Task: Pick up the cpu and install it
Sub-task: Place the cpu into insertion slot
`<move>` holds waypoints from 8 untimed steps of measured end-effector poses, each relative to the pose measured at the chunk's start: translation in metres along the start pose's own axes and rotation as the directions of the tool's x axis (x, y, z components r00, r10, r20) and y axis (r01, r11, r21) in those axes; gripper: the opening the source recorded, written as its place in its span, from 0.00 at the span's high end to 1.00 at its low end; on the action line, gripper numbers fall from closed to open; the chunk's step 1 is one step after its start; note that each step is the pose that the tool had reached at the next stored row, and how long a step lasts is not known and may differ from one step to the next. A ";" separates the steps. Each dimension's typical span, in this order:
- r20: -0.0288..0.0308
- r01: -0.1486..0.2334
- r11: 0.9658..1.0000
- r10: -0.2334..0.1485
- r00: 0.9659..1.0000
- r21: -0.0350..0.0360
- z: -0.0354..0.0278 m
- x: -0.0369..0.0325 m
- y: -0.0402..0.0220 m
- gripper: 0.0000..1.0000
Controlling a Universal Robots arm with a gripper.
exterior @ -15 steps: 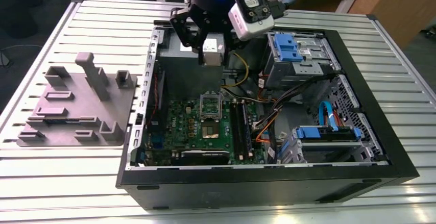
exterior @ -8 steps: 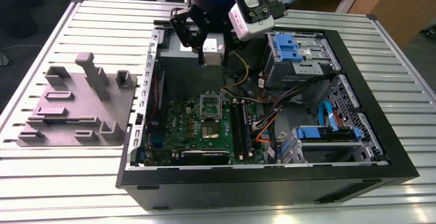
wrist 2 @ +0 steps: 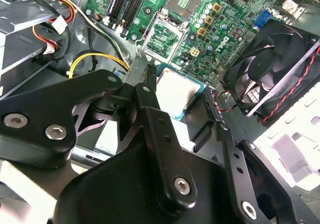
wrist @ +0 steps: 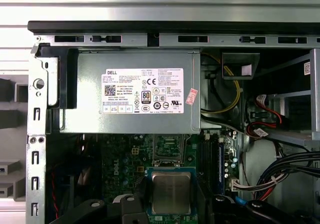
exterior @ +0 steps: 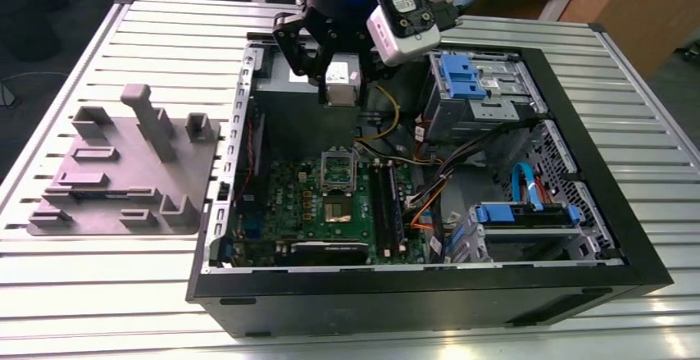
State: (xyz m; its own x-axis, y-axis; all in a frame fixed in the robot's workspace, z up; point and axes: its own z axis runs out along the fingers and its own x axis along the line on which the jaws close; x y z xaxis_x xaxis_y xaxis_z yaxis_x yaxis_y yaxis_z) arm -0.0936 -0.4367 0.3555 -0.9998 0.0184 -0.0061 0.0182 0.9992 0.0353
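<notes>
Item: cpu [wrist 2: 176,91], pinched by its edges between my jaws, held flat with metal top upward, presumably to meet the open motherboard socket [exterior: 334,209] below squarely.

The cpu [wrist: 171,191] is a small, flat, square chip. Its silver-grey metal top sits on a thin green board that shows as a narrow rim around it in both wrist views. It is metal side up, clamped at its edges by the gripper [wrist: 170,210], and held in the air above the motherboard [wrist: 131,156].
</notes>
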 end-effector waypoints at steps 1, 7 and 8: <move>0.000 0.000 1.000 0.000 1.000 0.000 0.0000 0.0000 0.0000 0.53; 0.000 0.000 1.000 0.000 1.000 0.000 0.0044 -0.0033 -0.0004 0.53; 0.000 0.000 1.000 0.000 1.000 0.000 0.0052 -0.0044 -0.0012 0.53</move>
State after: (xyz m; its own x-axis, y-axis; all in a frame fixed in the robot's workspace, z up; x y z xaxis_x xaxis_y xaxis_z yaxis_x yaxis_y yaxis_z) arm -0.0892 -0.4379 0.3503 -0.9998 0.0188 -0.0060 0.0185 0.9992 0.0355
